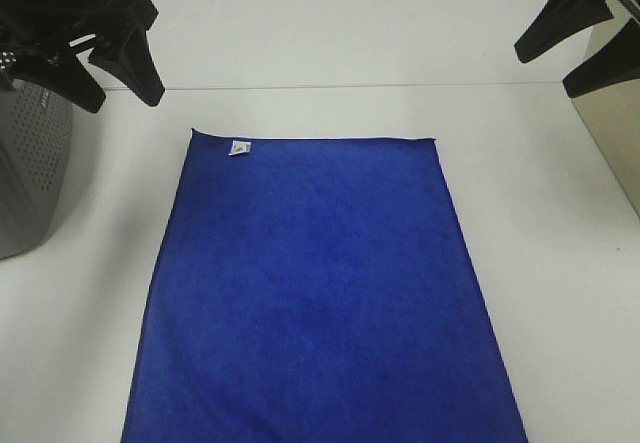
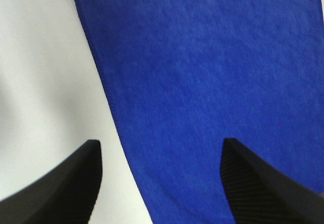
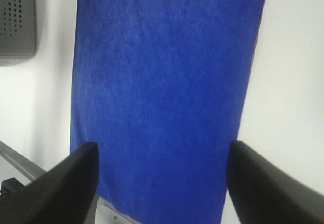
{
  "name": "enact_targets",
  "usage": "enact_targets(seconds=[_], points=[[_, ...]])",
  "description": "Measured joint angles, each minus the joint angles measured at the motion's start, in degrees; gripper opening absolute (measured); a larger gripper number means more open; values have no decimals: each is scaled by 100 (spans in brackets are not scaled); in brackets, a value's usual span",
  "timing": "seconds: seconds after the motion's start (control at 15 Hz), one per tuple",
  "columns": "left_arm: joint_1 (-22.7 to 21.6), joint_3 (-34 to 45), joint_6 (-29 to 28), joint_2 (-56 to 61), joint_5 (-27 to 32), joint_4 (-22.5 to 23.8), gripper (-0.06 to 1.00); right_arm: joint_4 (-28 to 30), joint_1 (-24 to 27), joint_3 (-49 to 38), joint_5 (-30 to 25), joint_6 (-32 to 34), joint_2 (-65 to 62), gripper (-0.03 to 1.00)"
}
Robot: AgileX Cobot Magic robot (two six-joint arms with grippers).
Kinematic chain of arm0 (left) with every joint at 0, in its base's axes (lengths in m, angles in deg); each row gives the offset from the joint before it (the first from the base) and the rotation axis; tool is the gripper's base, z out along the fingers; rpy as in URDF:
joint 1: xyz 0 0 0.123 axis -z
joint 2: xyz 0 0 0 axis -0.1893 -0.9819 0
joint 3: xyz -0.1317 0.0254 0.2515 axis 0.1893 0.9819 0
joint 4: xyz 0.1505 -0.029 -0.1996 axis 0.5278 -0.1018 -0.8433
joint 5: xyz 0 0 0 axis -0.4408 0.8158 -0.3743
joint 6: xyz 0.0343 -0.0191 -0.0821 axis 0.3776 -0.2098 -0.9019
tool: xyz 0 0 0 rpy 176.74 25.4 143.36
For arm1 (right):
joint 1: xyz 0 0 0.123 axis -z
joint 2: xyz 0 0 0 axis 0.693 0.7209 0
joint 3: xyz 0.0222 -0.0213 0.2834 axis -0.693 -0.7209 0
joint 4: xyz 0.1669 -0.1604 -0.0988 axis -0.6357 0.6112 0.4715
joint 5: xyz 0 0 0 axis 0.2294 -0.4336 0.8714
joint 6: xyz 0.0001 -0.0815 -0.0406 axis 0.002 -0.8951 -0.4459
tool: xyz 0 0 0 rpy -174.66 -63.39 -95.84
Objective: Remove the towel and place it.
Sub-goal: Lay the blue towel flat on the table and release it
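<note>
Towel (image 1: 320, 293) is lying flat and spread out on the worktop (image 1: 560, 263), its long axis running from the near edge away toward both arms. Its tag (image 1: 240, 148) is sitting at the far corner, closest to the left tool (image 1: 125, 98), which is hanging released and empty. The right tool (image 1: 550, 68), also released, is hanging farther off, past the other far corner.

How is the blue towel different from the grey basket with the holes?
The towel is bright blue; the basket is grey. The towel lies flat and spread out, while the basket stands up with tall sides. The towel is soft-looking cloth with a small white tag; the basket is hard-looking and dotted with holes. Both sit on the same white table.
</note>
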Motion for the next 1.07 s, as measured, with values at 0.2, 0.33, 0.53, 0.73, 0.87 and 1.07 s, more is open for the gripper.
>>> enact_targets(seconds=[0.2, 0.33, 0.53, 0.73, 0.87, 1.07], points=[[-413, -613, 160, -888, -6, -390, 62, 57, 0, 1157, 6, 29, 1134, 69], [-636, -940, 281, -1409, -6, -705, 62, 86, 0, 1925, 0, 29, 1828, 69], [-768, -1593, 435, -2183, -6, -842, 62, 86, 0, 2974, 0, 29, 2762, 69], [-825, -2504, 447, -2893, 46, -848, 62, 269, 0, 3449, -6, 29, 3375, 69], [-825, -3220, 447, -3346, 292, -831, 62, 350, 0, 3541, 0, 23, 3696, 69], [-825, -4165, 447, -4011, 682, -659, 62, 355, 0, 3581, 0, 17, 4079, 69]])
